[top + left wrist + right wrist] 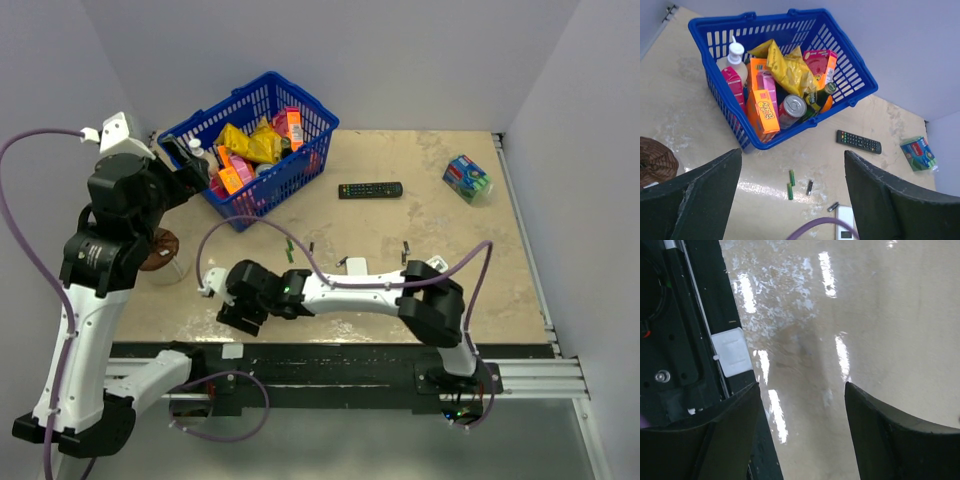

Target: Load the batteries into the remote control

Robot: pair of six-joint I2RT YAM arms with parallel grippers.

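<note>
Loading looks unstarted: your batteries lie loose beside the remote control, while left hand and right hand gape empty

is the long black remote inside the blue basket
No, the long black remote control lies on the tan tabletop, outside the blue plastic basket.

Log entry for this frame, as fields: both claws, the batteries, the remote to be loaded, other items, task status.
left claw: open, empty, raised, looking down on the table
right claw: open, empty, low over bare table by the near edge
batteries: loose on the table, two green and four dark visible, none held
white remote: on the table beside the batteries, mostly cut off in the left wrist view
blue basket: filled with packaged goods
black remote: on the table beyond the batteries
status: loading not begun
</note>
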